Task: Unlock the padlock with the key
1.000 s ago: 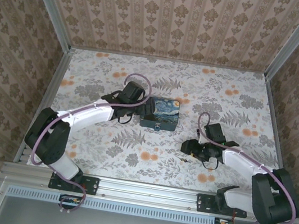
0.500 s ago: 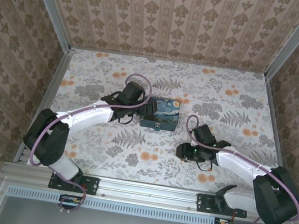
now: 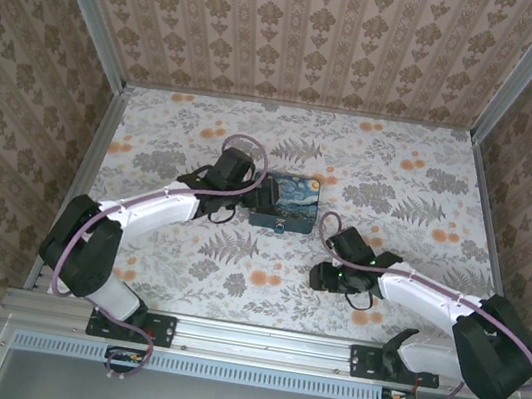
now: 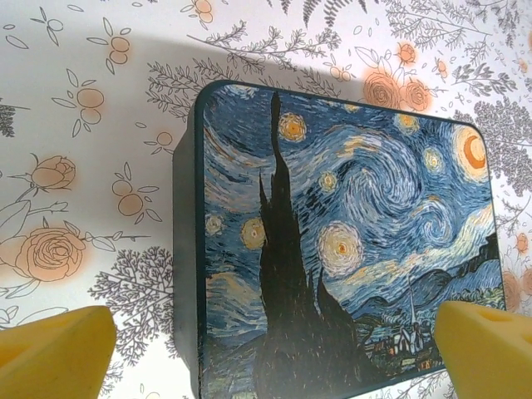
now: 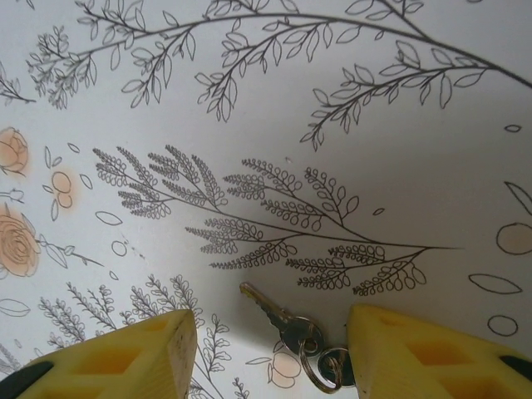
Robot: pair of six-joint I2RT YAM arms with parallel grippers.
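The key lies flat on the flowered table on a small ring, its blade pointing up-left. My right gripper is open, low over the table, with a yellow finger on each side of the key. The right finger is close to the ring. A tiny dark padlock hangs at the front face of the painted box. My left gripper stands open over the box, with a fingertip near each end of the lid. From above, the right gripper sits below and to the right of the box.
The flowered table is walled in by patterned panels on three sides. A metal rail runs along the near edge by the arm bases. Open floor lies behind the box and to the far right.
My right gripper has slid left and down over the key, and its jaws have narrowed a little. The left arm and the box have barely moved.
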